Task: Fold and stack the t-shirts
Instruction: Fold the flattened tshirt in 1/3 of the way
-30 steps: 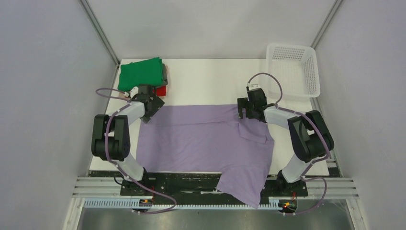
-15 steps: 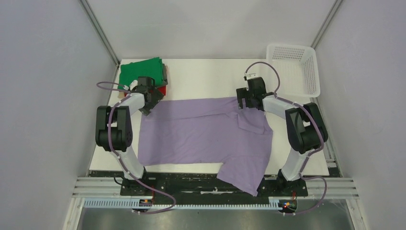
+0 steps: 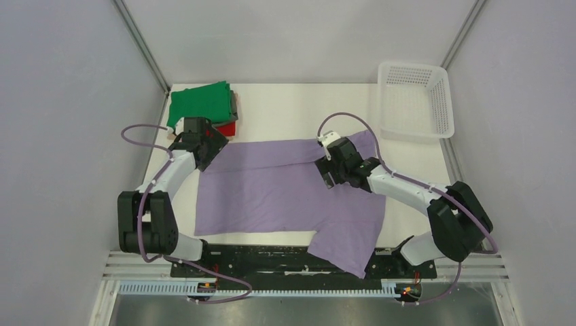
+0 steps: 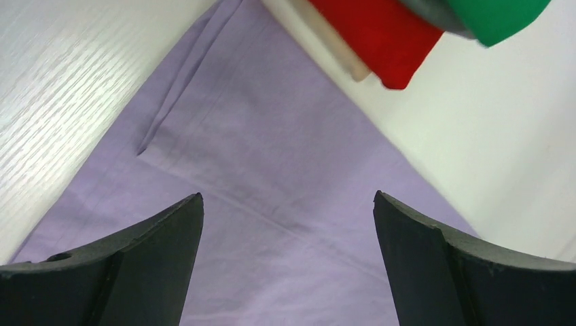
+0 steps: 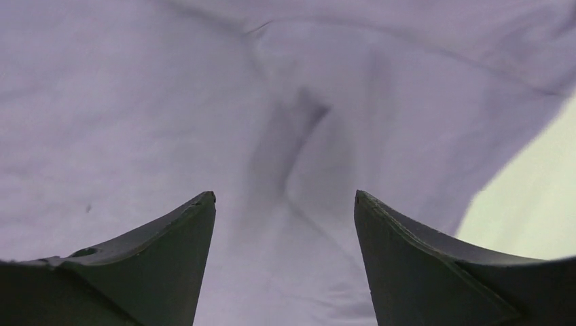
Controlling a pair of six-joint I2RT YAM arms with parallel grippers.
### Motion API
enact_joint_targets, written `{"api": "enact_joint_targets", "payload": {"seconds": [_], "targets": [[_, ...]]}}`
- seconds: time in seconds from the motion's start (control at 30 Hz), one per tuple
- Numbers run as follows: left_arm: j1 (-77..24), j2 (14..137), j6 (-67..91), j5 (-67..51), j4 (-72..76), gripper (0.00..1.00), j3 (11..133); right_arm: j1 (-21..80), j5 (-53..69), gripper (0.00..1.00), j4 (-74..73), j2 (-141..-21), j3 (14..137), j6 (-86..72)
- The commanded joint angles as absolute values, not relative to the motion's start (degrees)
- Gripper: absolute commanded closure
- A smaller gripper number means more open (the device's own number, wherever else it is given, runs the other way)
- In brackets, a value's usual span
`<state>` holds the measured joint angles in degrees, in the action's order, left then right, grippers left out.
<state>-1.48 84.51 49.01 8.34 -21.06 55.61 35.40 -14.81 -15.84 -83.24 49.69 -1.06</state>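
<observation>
— Left claw (image 3: 208, 151) first: what's changed?
— Little. It stays spread and empty over the lavender t-shirt's (image 3: 285, 193) far-left corner.
— And the right claw (image 3: 329, 178)?
— It has swung slightly inward from the far-right corner, fingers apart, pinching nothing. The shirt lies flat across the table (image 3: 299, 109), one end draped over the near edge. I'd say folding comes next.
— Counts?
— Five t-shirts: the lavender one, plus green (image 3: 200, 103), grey (image 3: 234, 105), red and beige (image 3: 229, 129) ones stacked at the far-left corner. One mesh basket (image 3: 414, 98) at the far-right corner.

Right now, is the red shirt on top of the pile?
No, the green t-shirt lies on top, and the red t-shirt only peeks out from underneath it.
</observation>
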Motion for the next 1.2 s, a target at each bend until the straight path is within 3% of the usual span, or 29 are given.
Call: {"api": "enact_joint_targets", "payload": {"seconds": [0.0, 0.53, 1.17], "targets": [[-1.64, 79.93, 47.46, 7.30, -22.18, 0.00, 51.02, 37.94, -8.67, 0.24, -15.26, -84.19, 49.21, -3.40], [-1.62, 82.11, 46.28, 7.77, -22.31, 0.00, 50.78, 30.96, -8.28, 0.27, -12.10, -96.00, 55.04, -5.43], [-1.67, 82.75, 45.02, 9.32, -24.26, 0.00, 53.07, 26.57, -13.24, 0.28, -15.80, -92.82, 59.39, 2.88]]}}
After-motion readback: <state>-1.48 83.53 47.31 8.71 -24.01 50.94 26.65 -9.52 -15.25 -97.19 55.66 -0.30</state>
